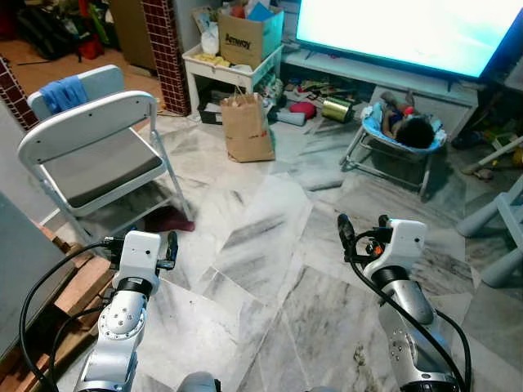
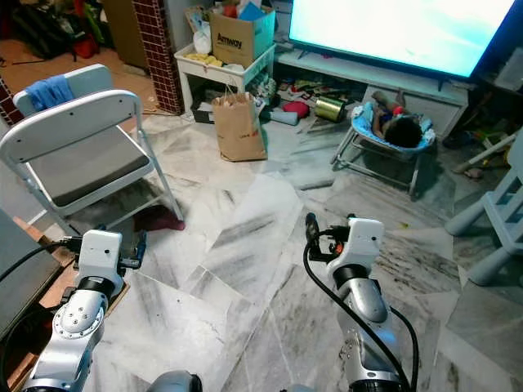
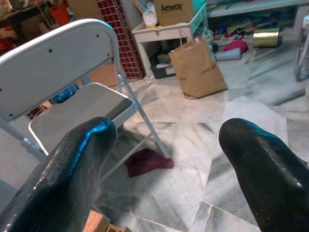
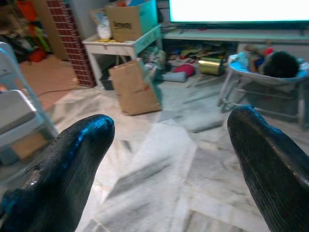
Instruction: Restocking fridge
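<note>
Both arms up in front of me, left gripper (image 3: 159, 159) and right gripper (image 4: 164, 159) each with fingers spread wide, holding nothing. Marble floor (image 1: 270, 269) well below them. Off my left gripper, a grey folding chair (image 1: 98, 155). Farther ahead, between the two but nearer my left side, a brown paper bag (image 1: 247, 126) stands upright; its small print I can't quite read. Beyond it a cardboard box (image 1: 247, 37) reads "Amway". No fridge ahead, so probably I must walk or turn first
</note>
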You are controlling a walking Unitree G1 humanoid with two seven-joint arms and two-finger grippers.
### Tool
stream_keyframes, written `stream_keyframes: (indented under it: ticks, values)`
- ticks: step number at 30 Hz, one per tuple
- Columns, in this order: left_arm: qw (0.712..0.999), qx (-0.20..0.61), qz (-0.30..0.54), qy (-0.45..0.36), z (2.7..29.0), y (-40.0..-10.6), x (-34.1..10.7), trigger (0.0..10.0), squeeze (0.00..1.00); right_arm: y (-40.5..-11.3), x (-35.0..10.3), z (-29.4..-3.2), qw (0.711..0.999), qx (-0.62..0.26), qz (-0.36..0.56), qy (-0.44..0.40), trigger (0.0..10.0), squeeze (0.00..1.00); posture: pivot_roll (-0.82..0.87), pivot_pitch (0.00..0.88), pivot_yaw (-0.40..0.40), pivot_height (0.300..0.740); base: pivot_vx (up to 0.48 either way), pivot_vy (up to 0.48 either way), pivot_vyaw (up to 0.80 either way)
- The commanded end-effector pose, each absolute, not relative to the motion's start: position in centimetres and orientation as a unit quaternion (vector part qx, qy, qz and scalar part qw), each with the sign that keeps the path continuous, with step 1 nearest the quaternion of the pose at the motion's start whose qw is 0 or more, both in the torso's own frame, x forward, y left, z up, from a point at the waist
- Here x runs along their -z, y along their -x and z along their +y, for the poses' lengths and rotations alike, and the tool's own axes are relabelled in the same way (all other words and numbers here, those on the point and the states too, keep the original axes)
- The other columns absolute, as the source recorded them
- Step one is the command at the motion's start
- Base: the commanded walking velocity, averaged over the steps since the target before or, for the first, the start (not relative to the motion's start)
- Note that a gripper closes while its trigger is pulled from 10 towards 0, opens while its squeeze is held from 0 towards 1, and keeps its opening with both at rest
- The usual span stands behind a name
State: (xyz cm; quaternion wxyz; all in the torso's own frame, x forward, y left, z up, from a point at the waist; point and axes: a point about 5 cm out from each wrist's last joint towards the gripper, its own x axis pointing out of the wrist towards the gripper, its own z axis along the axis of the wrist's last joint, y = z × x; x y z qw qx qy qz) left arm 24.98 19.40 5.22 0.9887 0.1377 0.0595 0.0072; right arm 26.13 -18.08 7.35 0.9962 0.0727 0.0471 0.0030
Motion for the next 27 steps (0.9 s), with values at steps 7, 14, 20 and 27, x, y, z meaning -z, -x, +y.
stream_keyframes:
  ticks: [7, 14, 20, 27]
  values:
    - [0.992, -0.007, 0.048, -0.119, 19.8, -24.2, -5.5, 10.0, 0.00, -25.5, -7.1, -18.8, 0.996, 0.039, 0.048, -0.066, 10.0, 0.00, 0.04, 0.011, -0.016, 0.740, 0.000, 0.000, 0.00]
    - [0.992, 0.007, 0.043, -0.115, 19.6, -24.1, -5.4, 10.0, 0.00, -25.2, -6.7, -18.7, 0.996, 0.033, 0.054, -0.064, 10.0, 0.00, 0.04, 0.010, -0.017, 0.740, 0.000, 0.000, 0.00]
    - [0.993, 0.010, 0.039, -0.112, 19.5, -24.4, -5.6, 10.0, 0.00, -25.5, -7.0, -18.7, 0.996, 0.029, 0.049, -0.064, 10.0, 0.00, 0.04, 0.011, -0.019, 0.740, 0.319, 0.000, 0.00]
    - [0.993, 0.017, 0.037, -0.107, 19.4, -24.4, -5.7, 10.0, 0.00, -25.5, -6.9, -18.6, 0.997, 0.028, 0.048, -0.060, 10.0, 0.00, 0.04, 0.014, -0.023, 0.740, 0.389, 0.072, 0.00]
